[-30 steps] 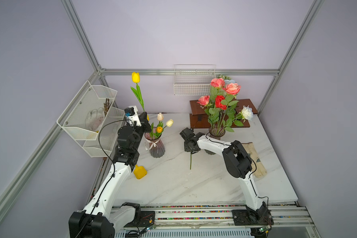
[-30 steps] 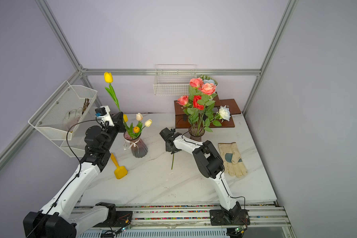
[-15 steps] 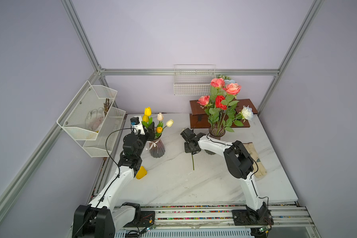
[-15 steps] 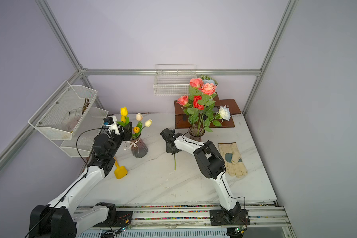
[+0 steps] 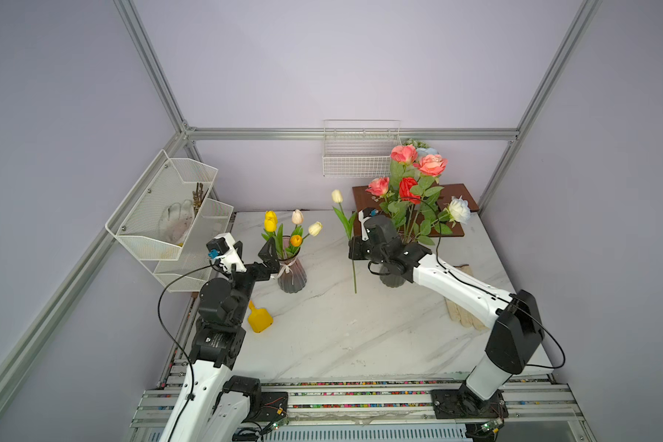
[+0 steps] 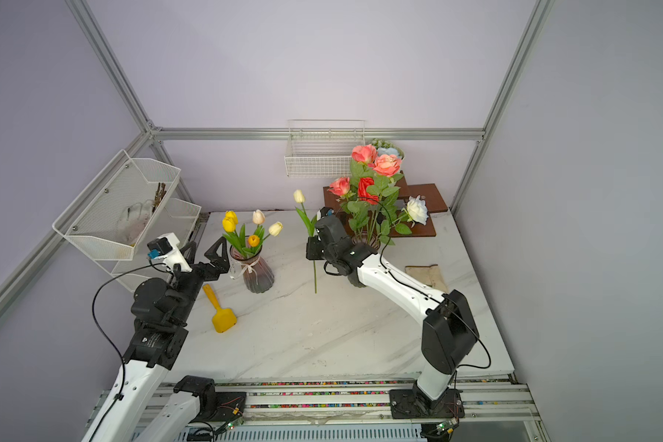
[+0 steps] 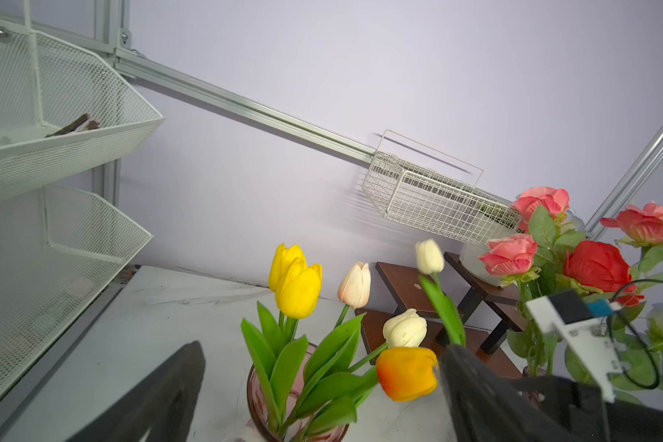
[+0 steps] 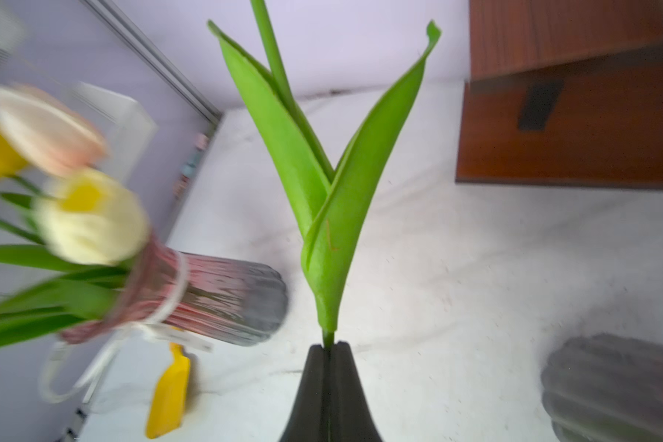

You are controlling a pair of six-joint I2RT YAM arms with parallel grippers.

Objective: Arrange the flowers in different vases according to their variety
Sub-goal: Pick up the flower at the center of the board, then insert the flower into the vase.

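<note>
In both top views the bow vase, ribbed smoky glass with a white ribbon at its neck, stands toward 9 o'clock on the marble worktop. It carries the tulips: two yellow, one peach, one cream, one orange. The left hand hangs at this vase's 9 o'clock, spread wide and holding nothing. At its 3 o'clock the right hand is clenched on the stem of an upright white tulip. Behind that arm the rose vase holds pink, red and white roses. A yellow scoop lies at the bow vase's 7 o'clock.

The left wrist view shows its dark fingers far apart, with the bow vase's rim seen between them and the white tulip's bloom beyond.

The right wrist view shows fingers pressed together on the green stem, just under two leaves in a V. The bloom is cut off and the bow vase is blurred.
</note>
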